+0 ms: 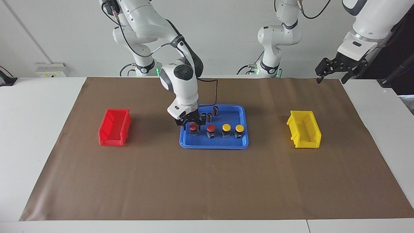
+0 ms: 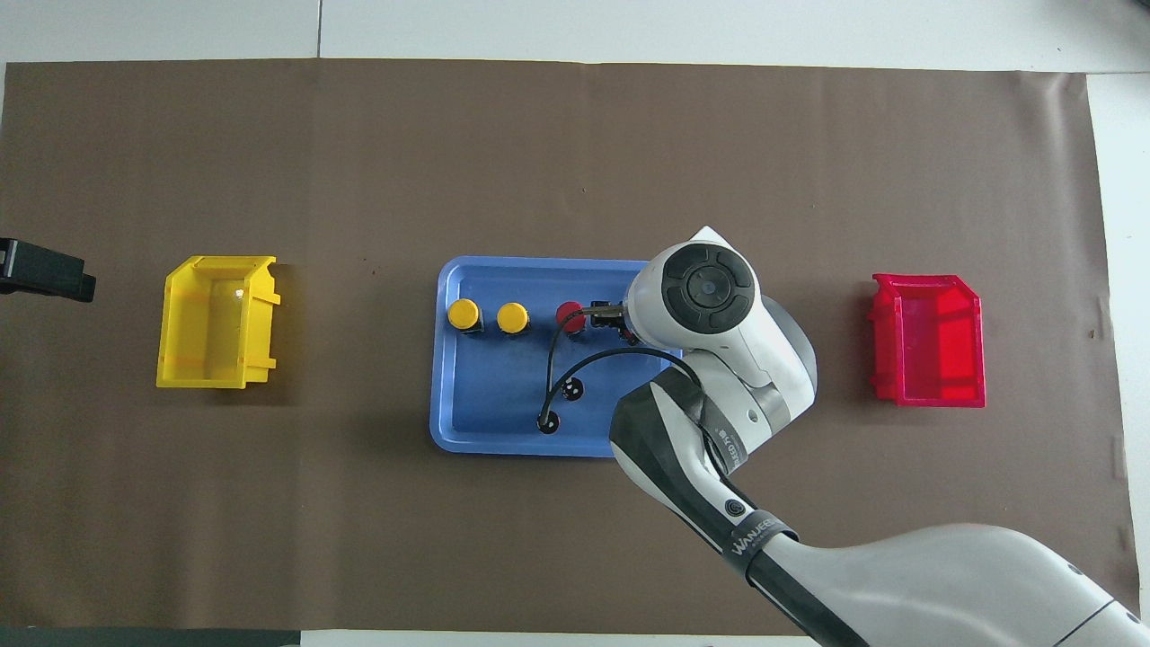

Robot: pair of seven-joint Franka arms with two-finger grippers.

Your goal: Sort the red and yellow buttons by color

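Left tool (image 1: 336, 69): raised over the bench's edge at the left arm's end, waiting; it is fully open.
Dark cylinders (image 1: 215, 110): two, upright in the blue tray, in the part nearest the robots.
Right tool (image 1: 191, 122): lowered into the tray, directly over the red button at the row's right-arm end, fingers spread to either side of its cap; I cannot tell whether they touch it.
Red buttons: one (image 1: 193, 127) under the right tool, hidden by the arm from overhead; the second (image 1: 211, 128) just beside it.
Yellow buttons (image 1: 226, 127): two side by side, completing the row toward the left arm's end; the outer one (image 1: 239, 128) is near the tray wall.
Blue tray (image 1: 213, 145): mid-bench on the brown mat, holding all four buttons in a row, farther from the robots than the cylinders.
Red bin (image 1: 114, 127): toward the right arm's end, well apart from the tray.
Yellow bin (image 1: 304, 129): toward the left arm's end, well apart from the tray.
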